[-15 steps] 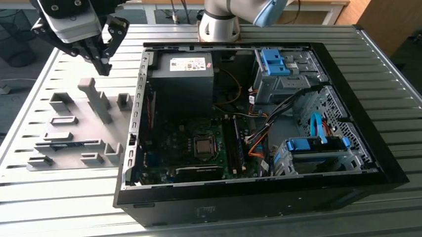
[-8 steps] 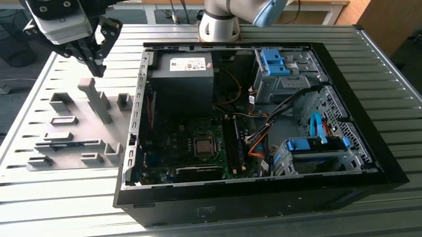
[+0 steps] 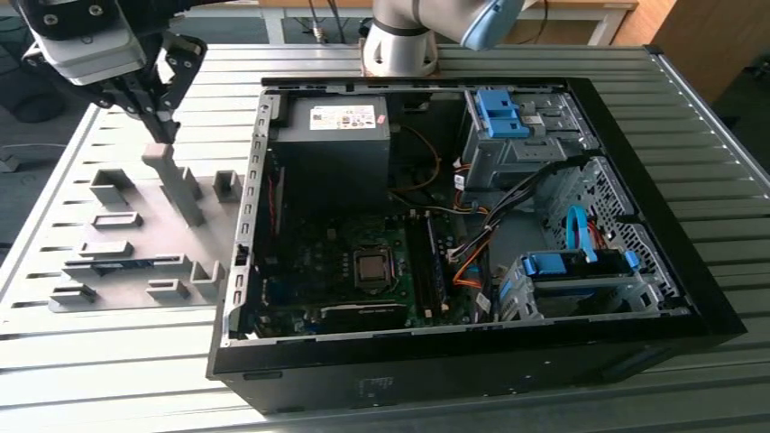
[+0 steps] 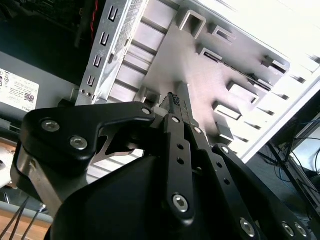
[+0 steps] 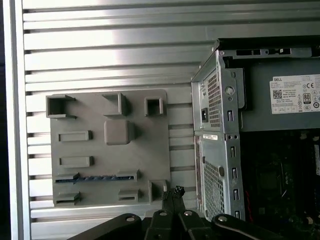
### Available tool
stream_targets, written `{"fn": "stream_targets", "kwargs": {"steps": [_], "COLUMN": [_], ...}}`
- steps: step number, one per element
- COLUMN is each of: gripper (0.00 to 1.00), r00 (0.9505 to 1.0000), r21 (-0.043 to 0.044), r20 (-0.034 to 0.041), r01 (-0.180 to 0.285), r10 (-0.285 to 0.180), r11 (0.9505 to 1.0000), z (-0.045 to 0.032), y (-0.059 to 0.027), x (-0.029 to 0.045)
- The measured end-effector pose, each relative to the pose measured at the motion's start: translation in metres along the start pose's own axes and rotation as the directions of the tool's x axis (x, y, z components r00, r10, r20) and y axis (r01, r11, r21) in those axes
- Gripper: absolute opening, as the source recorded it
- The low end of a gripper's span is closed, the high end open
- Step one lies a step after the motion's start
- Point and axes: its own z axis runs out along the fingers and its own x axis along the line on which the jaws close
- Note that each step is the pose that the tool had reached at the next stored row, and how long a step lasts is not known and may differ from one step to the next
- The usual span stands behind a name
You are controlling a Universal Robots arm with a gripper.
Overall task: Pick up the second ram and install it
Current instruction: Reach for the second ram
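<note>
Blue-labelled second ram (image 5: 95,177) near tool (image 5: 172,192)

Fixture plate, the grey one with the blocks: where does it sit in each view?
Exterior view: the fixture plate lies on the exterior view's left of the computer case, below the gripper.
First wrist view: the plate lies beyond the gripper, beside the case's perforated wall.
Second wrist view: the plate lies beyond the gripper.
Shared landmark: the power supply's white label.
</note>
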Motion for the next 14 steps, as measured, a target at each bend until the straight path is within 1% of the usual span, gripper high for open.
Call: {"fn": "stream_targets", "kwargs": {"steps": [8,14], "gripper": [0.11,0.11], "r00": [1.0,1.0], "r21": [0.0,0.0], "r20": [0.0,0.0], "r01": [0.0,0.0], "r10": [0.0,0.0], "r11": [1.0,1.0], "z": [-0.0001,-0.0003], "y": [-0.0029,-0.0051], "x": [0.0125,0.0205]}}
